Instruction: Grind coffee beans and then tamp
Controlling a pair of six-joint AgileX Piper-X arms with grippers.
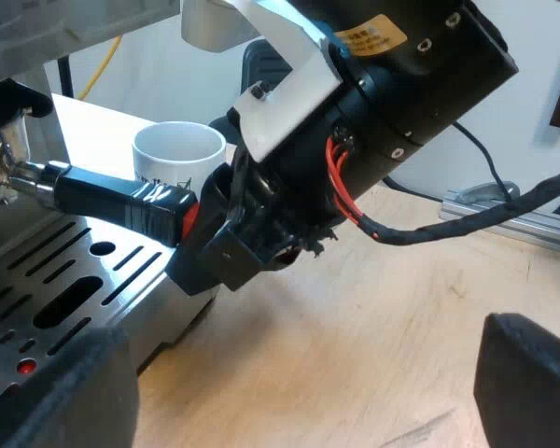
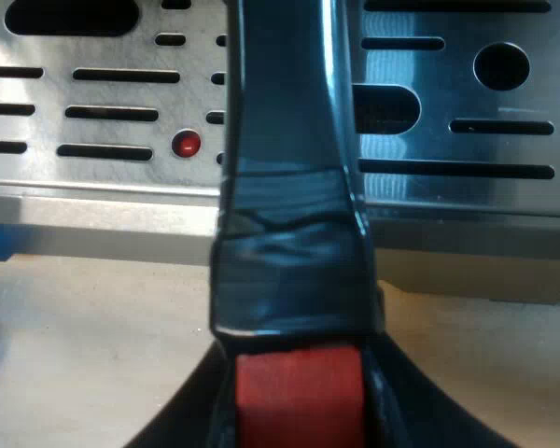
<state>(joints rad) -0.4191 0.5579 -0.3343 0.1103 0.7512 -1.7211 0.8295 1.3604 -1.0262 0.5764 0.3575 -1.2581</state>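
Holder (image 1: 103,196) juts level from machine (image 1: 37,289); right hand (image 2: 299,401) grips handle (image 2: 294,187); left hand (image 1: 294,383) spread, empty.

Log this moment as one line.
right gripper: jaws shut on holder handle, red end | left gripper: jaws open above table | handle at machine front | mug near handle

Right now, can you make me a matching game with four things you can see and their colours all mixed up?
Things:
1. mug
2. handle end
3. drip tray
4. table

Looks:
A. red
B. pale wood
C. white
D. shiny metal with slots

Pairs: 1-C, 2-A, 3-D, 4-B
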